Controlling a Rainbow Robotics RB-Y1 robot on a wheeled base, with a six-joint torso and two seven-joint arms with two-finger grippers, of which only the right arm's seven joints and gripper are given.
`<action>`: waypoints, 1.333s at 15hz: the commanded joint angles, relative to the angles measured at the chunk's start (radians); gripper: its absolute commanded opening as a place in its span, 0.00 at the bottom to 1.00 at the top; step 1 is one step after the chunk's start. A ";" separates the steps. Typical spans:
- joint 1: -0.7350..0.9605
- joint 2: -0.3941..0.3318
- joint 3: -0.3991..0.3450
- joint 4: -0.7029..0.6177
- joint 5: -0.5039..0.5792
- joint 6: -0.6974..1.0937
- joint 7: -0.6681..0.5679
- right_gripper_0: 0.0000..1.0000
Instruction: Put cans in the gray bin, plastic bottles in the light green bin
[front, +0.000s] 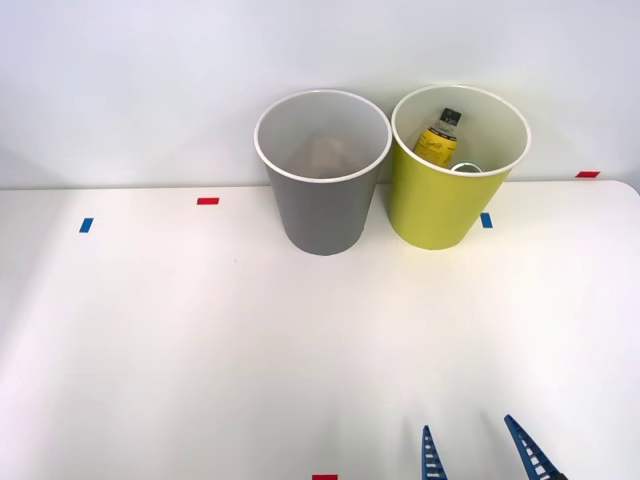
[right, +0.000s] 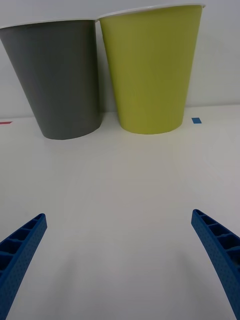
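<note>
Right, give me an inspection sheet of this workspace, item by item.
Surface: white table, with small red and blue tape marks.
Job's things: gray bin and light green bin upright, side by side at the far edge; a yellow bottle with a black cap inside the light green bin, beside a round pale item I cannot identify; something pale in the gray bin's bottom, unclear.
Clutter: nothing seen.
Grippers: right gripper open, holding nothing, at the near edge, pointed toward the bins.
Cables: nothing seen.
Surroundings: plain white wall behind the table.
</note>
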 joint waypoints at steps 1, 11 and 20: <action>0.000 0.000 0.000 0.000 0.000 0.000 0.000 1.00; 0.000 0.000 0.000 0.000 0.000 0.000 0.000 1.00; 0.000 0.000 0.000 0.000 0.000 0.000 0.000 1.00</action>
